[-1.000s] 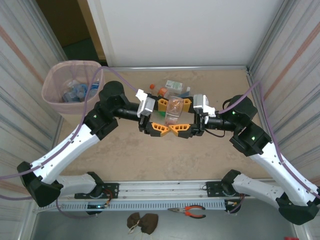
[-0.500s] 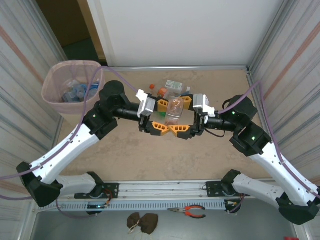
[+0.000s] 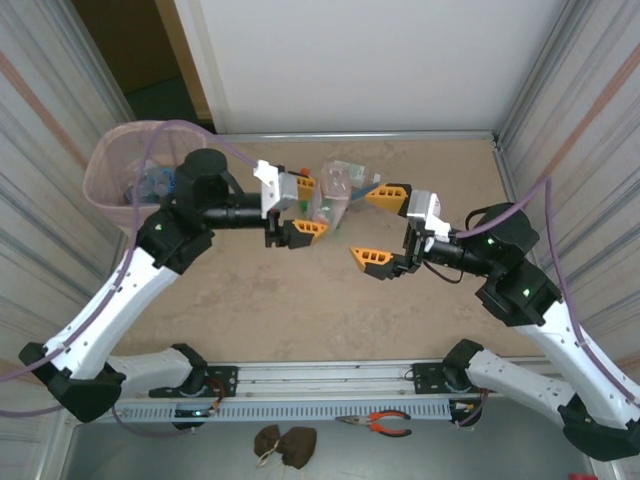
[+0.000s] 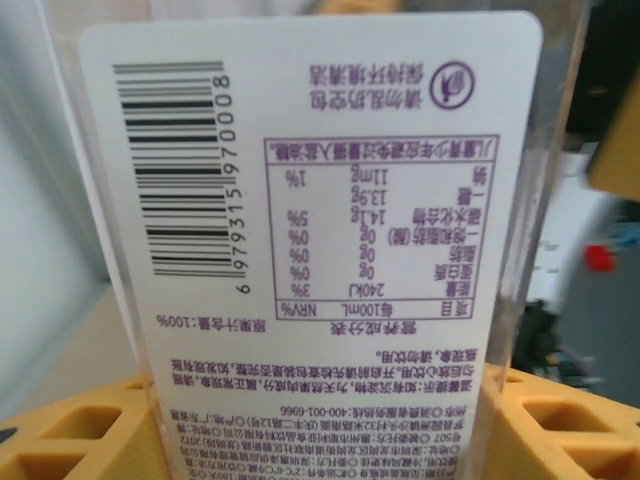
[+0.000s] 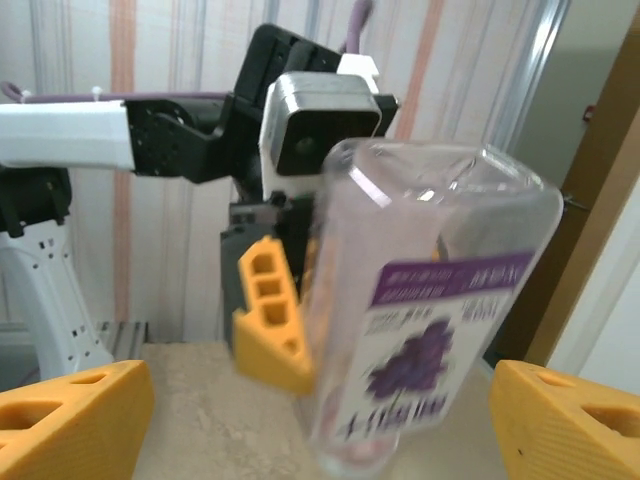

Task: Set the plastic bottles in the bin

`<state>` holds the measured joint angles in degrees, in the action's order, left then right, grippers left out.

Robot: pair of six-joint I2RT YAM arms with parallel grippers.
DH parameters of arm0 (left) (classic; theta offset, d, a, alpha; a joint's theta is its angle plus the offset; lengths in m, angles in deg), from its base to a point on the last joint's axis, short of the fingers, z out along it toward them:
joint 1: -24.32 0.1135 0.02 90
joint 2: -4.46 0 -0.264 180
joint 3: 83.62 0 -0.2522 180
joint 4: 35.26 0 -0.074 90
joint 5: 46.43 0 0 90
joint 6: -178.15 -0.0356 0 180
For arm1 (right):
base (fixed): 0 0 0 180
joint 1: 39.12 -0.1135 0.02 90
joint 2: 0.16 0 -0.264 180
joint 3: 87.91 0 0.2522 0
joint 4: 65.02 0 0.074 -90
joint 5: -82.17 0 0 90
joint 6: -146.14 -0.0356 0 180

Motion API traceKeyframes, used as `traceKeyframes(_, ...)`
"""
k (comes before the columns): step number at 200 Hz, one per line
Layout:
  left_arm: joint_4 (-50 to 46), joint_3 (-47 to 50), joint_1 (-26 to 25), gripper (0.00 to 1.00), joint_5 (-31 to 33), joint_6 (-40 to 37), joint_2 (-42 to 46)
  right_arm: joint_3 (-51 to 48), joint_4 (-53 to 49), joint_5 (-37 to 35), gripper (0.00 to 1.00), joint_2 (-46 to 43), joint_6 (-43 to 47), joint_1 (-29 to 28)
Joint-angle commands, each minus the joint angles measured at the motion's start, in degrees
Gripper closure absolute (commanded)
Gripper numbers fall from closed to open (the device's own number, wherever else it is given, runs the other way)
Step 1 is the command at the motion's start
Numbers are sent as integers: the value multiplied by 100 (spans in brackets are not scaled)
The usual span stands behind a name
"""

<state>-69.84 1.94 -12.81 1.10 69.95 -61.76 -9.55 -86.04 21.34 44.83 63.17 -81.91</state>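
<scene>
A clear plastic bottle (image 3: 328,203) with a purple and white label (image 5: 430,330) hangs tilted above the table, and my left gripper (image 3: 303,206) is shut on it. In the left wrist view the label's back (image 4: 320,220) stands between my yellow fingers (image 4: 60,435). To the bottle's right, my right gripper (image 3: 380,226) stands open and apart from it, with its fingers (image 5: 70,420) wide on either side in its own wrist view. More bottles (image 3: 352,169) lie on the table behind. The pale-pink bin (image 3: 110,160) stands at the far left with several bottles (image 3: 150,186) inside.
Corrugated walls close in the table (image 3: 250,290) on the left and right, and a white panel stands at the back. Red-handled pliers (image 3: 378,423) and a brown object (image 3: 283,443) lie on the ledge in front of the arm bases.
My right gripper opened, let go of the bottle and drew back to the right. My left gripper, still shut on the bottle, carried it left and farther back, toward the bin.
</scene>
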Motion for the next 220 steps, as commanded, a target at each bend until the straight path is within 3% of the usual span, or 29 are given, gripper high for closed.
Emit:
traceKeyframes(1, -994, -433, 292, 43, 1141, -351, 207, -110, -163, -411, 14, -168, 170, -24)
traceKeyframes(37, -1786, -896, 970, 43, 2333, -613, 197, -133, -318, -636, 14, -222, 244, -21)
traceKeyframes(82, -2472, -1489, 2380, 44, 2949, -634, -89, -247, -350, -855, 14, -201, 296, -10)
traceKeyframes(116, -2773, -1786, 3132, 44, 3658, -923, -416, -321, -346, -843, 14, -184, 325, 7)
traceKeyframes(159, -2890, -2053, 4051, 44, 4034, -1083, -993, -379, -345, -850, 14, -78, 446, 57)
traceKeyframes(220, -2801, -1960, 4805, 43, 4618, -950, -1805, -464, -278, -783, 14, -17, 470, 114)
